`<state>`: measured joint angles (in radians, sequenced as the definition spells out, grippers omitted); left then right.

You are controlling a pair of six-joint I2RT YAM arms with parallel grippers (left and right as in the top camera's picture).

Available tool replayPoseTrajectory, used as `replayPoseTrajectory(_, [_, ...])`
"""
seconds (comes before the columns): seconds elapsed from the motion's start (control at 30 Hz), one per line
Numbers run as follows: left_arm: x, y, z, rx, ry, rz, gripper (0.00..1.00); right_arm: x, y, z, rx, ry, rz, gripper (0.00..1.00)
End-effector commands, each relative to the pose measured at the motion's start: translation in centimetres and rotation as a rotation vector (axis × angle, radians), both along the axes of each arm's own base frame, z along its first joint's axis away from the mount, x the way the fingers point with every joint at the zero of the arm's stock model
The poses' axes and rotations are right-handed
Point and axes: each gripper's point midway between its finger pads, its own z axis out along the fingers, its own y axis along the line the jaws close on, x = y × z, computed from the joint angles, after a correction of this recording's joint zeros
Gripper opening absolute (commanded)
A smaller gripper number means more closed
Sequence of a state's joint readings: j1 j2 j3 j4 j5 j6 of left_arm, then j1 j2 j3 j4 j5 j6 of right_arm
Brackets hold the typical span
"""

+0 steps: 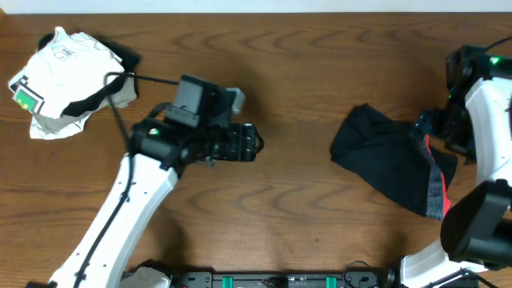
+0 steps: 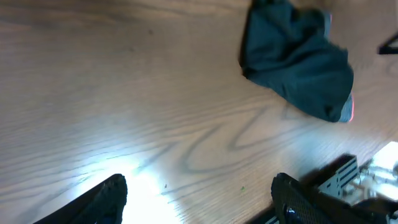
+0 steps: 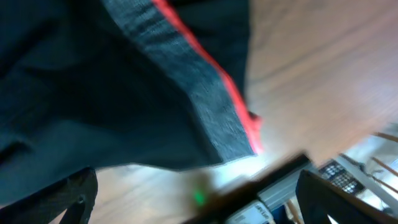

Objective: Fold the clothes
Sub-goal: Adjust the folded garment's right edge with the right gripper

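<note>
The black shorts [image 1: 384,160] lie crumpled on the counter [image 1: 296,208], on the robot's right side. Their long axis runs on a slant, from the far inner corner towards the near outer one. The grey waistband [image 1: 436,188] with its red-orange edge sits at the outer end, closest to the right arm.

The right claw [image 3: 199,202] hangs directly over that waistband. Its jaws are spread wide and grip nothing, and the fabric fills most of its wrist view. The left claw [image 1: 250,142] is over bare wood near the middle of the counter, jaws apart and empty, well away from the shorts, which lie off to its right. The right arm is therefore much the nearer. A first grasp would likely fall to it at the waistband, while the left arm must reach across to the inner end.
</note>
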<state>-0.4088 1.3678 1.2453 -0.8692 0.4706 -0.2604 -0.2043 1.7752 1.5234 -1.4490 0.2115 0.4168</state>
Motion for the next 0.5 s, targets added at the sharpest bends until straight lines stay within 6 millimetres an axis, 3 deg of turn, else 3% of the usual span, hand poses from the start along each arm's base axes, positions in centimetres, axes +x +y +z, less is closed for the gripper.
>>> replayPoseTrajectory(0.0, [0.3, -1.0, -1.0, 0.014, 0.021, -0.043, 0.76, 0.1, 1.5, -2.1, 0.105, -0.027, 0.034, 0.99])
replayPoseTrajectory(0.2, [0.5, -1.1, -3.3, 0.045, 0.094, -0.044, 0.76, 2.7, 0.7, -3.2, 0.093, -0.139, 0.071, 0.99])
replayPoseTrajectory(0.33, [0.4, -1.1, -3.5, 0.049, 0.096, -0.05, 0.76, 4.9, -0.3, -3.2, 0.11, -0.241, 0.08, 0.98])
replayPoseTrajectory(0.47, [0.5, -1.1, -3.5, 0.051, 0.089, -0.059, 0.76, 6.8, -0.3, -3.3, 0.197, -0.332, 0.168, 0.89])
